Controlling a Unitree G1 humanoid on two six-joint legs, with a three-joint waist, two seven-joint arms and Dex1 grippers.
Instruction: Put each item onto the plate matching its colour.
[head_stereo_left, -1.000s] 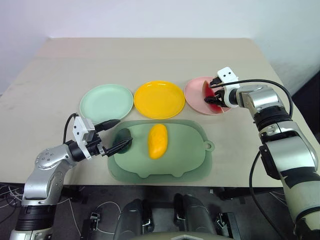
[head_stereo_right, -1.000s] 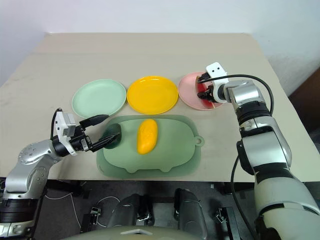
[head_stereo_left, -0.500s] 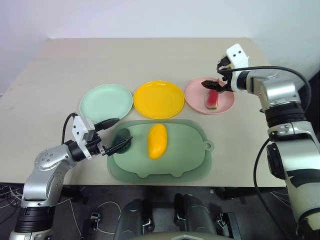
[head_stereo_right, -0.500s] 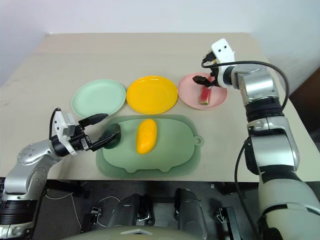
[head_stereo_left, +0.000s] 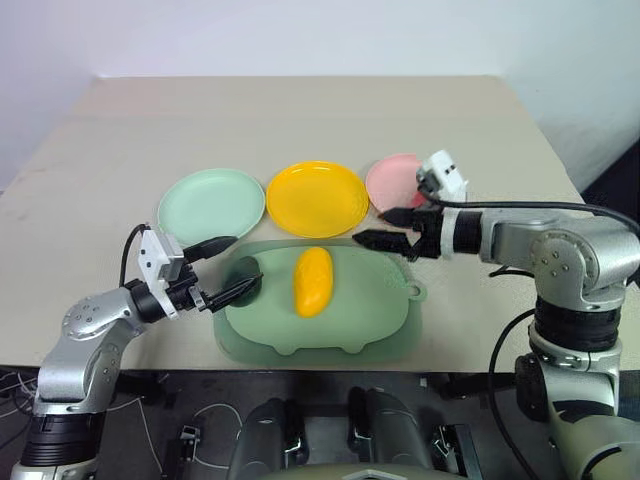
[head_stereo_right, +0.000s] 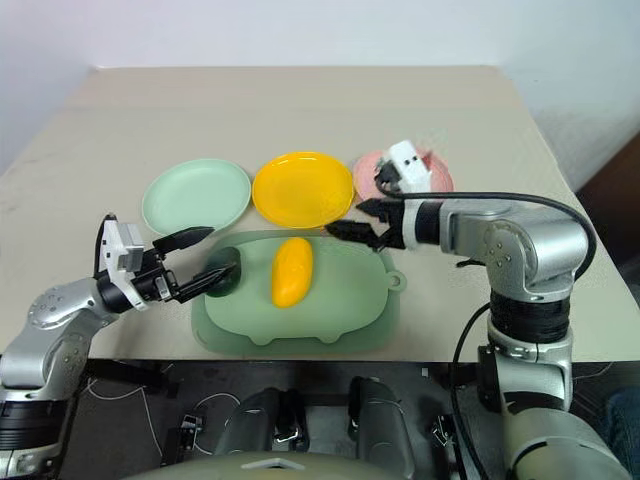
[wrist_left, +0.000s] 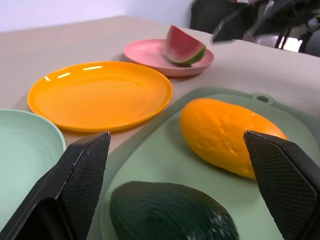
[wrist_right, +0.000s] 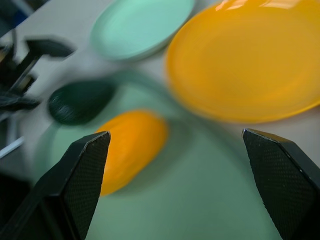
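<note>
Both end effectors stand wide open and hold nothing, as far as I can see. My right end effector (head_stereo_left: 383, 228) hangs over the far edge of the pig-shaped tray (head_stereo_left: 345, 330), its two black fingers spread and pointing toward the left side of the bench (head_stereo_left: 300, 120). Just below and ahead of its fingertips lies the yellow mango (head_stereo_left: 313, 281), untouched on the tray; beyond its tips sits the yellow plate (head_stereo_left: 318, 198), bare, and behind its wrist the pink plate (wrist_left: 150, 52) carries the watermelon wedge (wrist_left: 184, 46), resting rind down. My left end effector (head_stereo_left: 225, 268) sits level at the tray's far left corner, fingers apart on either side of the dark green avocado (wrist_left: 170, 212), which lies on the tray right between the tips; I cannot tell whether either finger touches it. Beyond this end effector, toward the far side of the bench, the mint green plate (head_stereo_left: 211, 204) is bare, just beside the yellow plate.
</note>
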